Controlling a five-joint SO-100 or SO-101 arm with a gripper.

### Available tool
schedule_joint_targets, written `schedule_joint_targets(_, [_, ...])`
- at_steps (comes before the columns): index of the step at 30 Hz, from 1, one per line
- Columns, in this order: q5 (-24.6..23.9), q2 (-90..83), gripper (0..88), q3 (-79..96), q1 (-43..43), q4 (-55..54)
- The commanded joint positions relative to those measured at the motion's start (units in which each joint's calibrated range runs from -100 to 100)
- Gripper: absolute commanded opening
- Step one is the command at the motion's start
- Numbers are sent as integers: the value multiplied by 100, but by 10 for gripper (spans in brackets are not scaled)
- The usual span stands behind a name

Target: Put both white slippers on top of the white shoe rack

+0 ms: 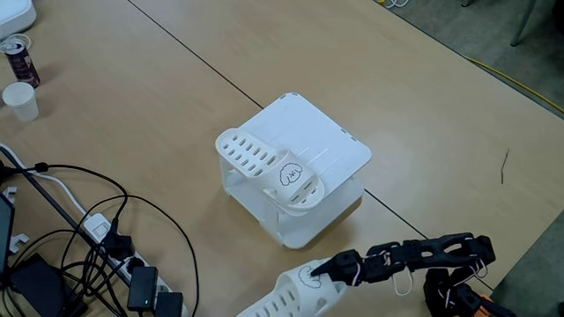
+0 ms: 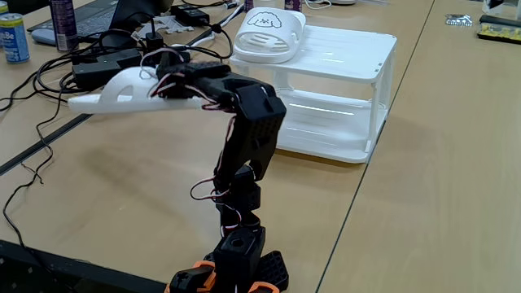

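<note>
In a fixed view from above, the boxy white plastic two-level shoe rack (image 1: 295, 167) stands on the pale wooden counter (image 1: 423, 114). One white rubber slide slipper with oval vent holes and a small black drawing on its strap (image 1: 269, 169) already lies on the rack's top panel, toward the left edge. At the bottom, the black end effector (image 1: 328, 269) is clamped on the strap end of the second white slipper (image 1: 286, 298), held up off the counter and well apart from the rack.

In the other fixed view, the arm reaches left with the end effector (image 2: 163, 79) gripping that second slipper (image 2: 110, 94) level in the air; the rack (image 2: 342, 89) stands behind, the placed slipper (image 2: 269, 32) on top.

The slipper looks light and springy, likely to flex. The strap seems the surest hold. The free half of the top panel is the place for it.
</note>
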Motion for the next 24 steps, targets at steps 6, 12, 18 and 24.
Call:
schedule_joint_targets(6, [42, -893, 8, -1747, 914, 993])
schedule_joint_targets(12, [42, -893, 8, -2703, 1441, 1519])
schedule_joint_targets(18, [42, -885, 8, -3488, 1539, 1959])
schedule_joint_targets(24, [42, -817, 8, -4147, 1737, 2149])
